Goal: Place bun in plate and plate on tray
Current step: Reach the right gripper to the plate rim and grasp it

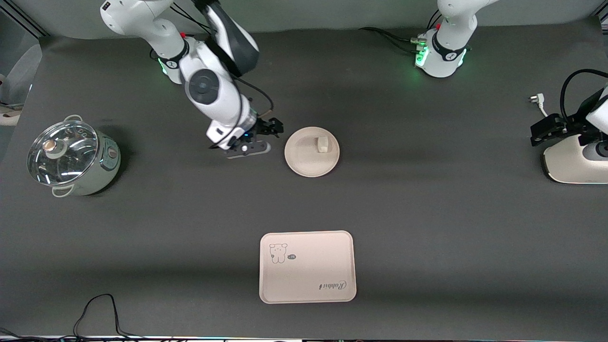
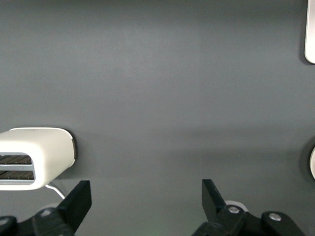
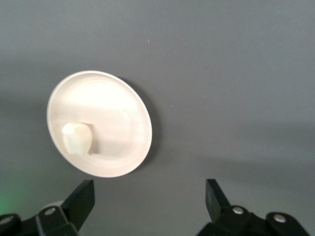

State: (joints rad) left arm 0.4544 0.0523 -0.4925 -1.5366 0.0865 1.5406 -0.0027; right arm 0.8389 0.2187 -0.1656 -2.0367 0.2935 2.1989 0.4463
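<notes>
The small cream-white bun (image 1: pixel 323 144) lies in the round cream plate (image 1: pixel 304 161) at mid-table. In the right wrist view the bun (image 3: pixel 77 138) sits near the plate's rim (image 3: pixel 115 93). The rectangular tray (image 1: pixel 307 280) with the animal drawing lies nearer to the front camera than the plate and holds nothing. My right gripper (image 1: pixel 272 128) (image 3: pixel 150 201) is open and empty, well above the table beside the plate, toward the right arm's end. My left gripper (image 1: pixel 541 133) (image 2: pixel 146 201) is open and empty above the table beside the toaster.
A white toaster (image 1: pixel 574 164) (image 2: pixel 34 157) stands at the left arm's end of the table. A glass-lidded pot (image 1: pixel 71 159) stands at the right arm's end. A black cable (image 1: pixel 99 308) lies near the table's front edge.
</notes>
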